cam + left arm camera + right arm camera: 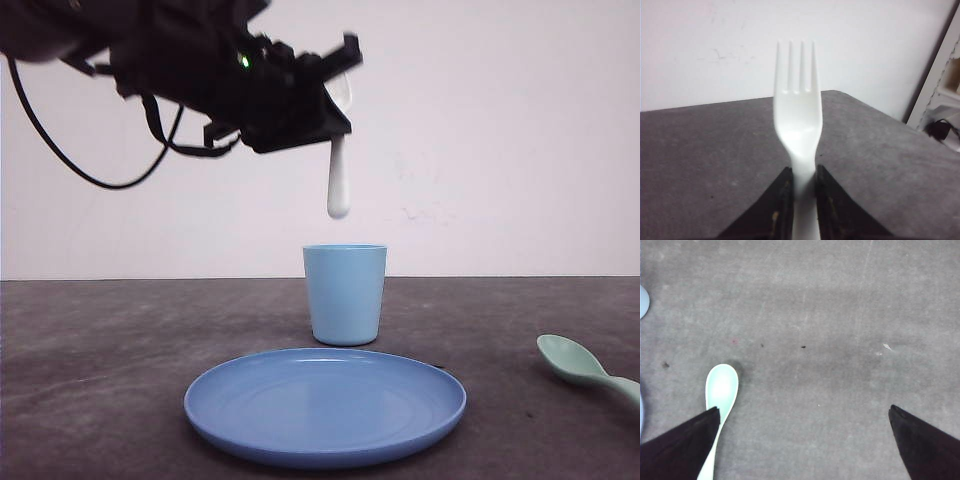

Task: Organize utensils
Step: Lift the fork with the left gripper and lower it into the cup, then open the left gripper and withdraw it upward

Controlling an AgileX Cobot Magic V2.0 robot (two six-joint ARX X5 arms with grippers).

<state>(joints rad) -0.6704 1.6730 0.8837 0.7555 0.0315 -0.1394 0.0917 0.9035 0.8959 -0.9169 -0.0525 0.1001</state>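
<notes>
Fork pinched at the neck by left gripper, handle hanging straight above cup, likely for a clean drop inside. Spoon flat on table, beside plate, under right gripper spread wide, probably awaiting pickup.

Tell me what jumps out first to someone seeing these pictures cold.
The left gripper hangs in the air above the light blue cup, shut on a white fork whose handle points down toward the cup's mouth. In front of the cup lies a round blue plate. A mint-green spoon lies on the dark table to the right, by the open right gripper.
</notes>
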